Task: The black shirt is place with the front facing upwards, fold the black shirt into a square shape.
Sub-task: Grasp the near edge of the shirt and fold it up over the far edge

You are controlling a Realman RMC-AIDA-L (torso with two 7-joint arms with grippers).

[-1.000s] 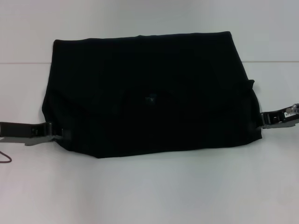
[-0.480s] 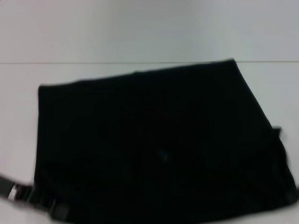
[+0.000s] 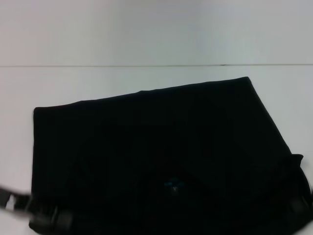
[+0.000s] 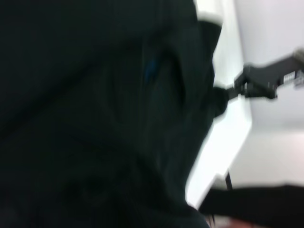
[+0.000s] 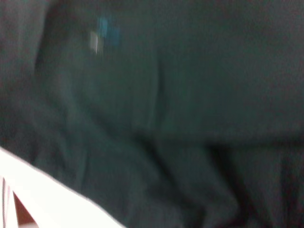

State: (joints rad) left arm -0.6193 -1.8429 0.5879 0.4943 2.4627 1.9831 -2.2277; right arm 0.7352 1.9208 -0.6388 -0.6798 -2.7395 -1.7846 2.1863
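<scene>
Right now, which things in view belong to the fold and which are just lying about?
In the job:
black shirt, partly folded, blue neck label showing
left gripper at its near left corner
right gripper at its right edge

Just there:
white table

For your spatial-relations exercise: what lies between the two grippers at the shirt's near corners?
In the head view, only the black shirt spans from left gripper to right gripper.
</scene>
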